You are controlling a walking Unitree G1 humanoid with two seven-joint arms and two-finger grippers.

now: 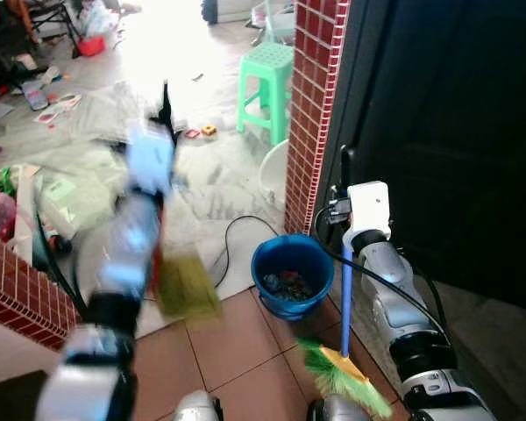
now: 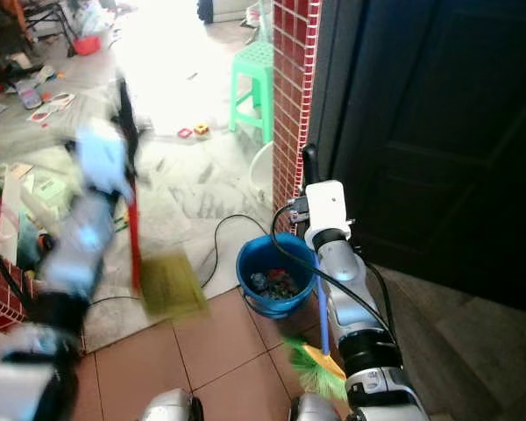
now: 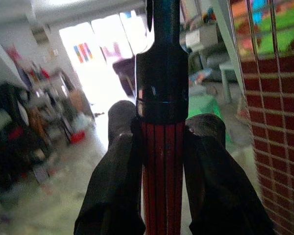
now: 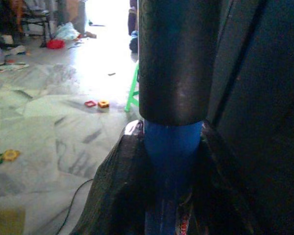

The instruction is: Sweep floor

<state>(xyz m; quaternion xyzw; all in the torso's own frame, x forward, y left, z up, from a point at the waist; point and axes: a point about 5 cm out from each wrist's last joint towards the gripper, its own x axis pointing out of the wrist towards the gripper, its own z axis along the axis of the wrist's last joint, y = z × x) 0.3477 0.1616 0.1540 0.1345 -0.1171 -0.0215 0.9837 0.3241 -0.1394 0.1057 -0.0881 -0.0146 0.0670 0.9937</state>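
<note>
The blue-handled broom (image 1: 345, 289) is gripped by the right gripper (image 4: 172, 147) beside the blue bucket (image 1: 291, 274), the red-handled dustpan (image 1: 186, 285) is gripped by the left gripper (image 3: 161, 142), and the bucket could be knocked over by a wide swing.

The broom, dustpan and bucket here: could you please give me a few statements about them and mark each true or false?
1. The right gripper is shut on the broom with the blue handle. True.
2. The left gripper hangs open. False: it clamps the dustpan by its red handle.
3. The bucket is blue and holds small things. True.
4. The stool is red. False: it is green.
5. The broom's bristles are green. True.
</note>
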